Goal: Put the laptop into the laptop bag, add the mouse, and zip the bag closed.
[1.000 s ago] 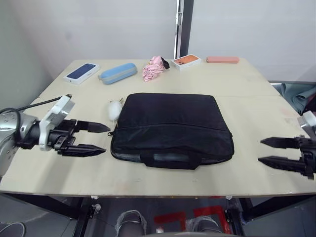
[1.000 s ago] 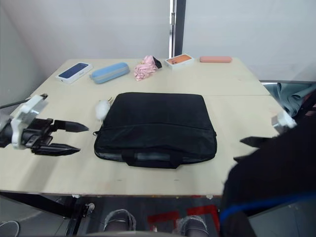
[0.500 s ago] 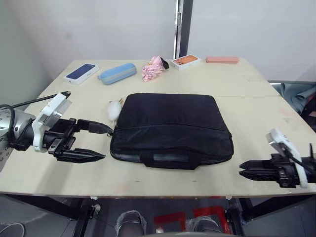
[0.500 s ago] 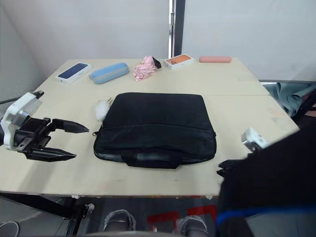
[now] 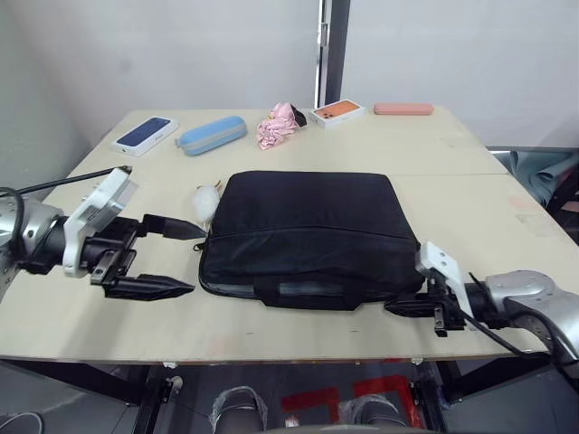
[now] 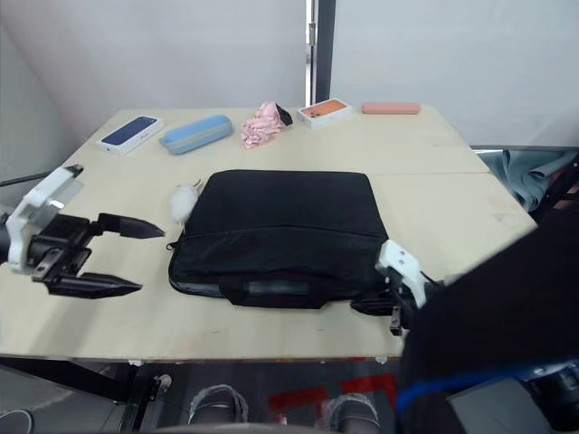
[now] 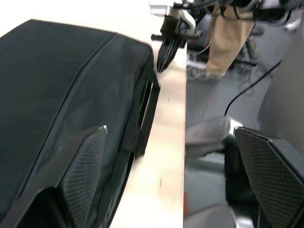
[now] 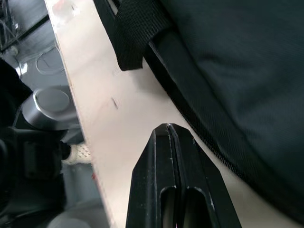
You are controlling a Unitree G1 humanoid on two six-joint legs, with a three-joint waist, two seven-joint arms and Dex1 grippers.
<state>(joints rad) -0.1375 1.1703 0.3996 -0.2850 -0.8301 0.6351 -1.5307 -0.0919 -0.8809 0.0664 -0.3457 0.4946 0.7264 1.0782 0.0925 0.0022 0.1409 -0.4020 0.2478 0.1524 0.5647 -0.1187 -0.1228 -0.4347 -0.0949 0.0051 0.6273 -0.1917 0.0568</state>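
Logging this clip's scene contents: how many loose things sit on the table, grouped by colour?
Black: 1, bag
White: 2, lump, phone box
Blue: 2, phone, case
Pink: 2, cloth, flat case
Total: 7

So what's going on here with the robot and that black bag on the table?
The laptop bag lies flat near the front of the table, and neither hand is holding anything. The left hand is open at the bag's left end. The right hand, fingers pressed shut, points at the bag's front right corner. A small white lump sits at the bag's back left corner.
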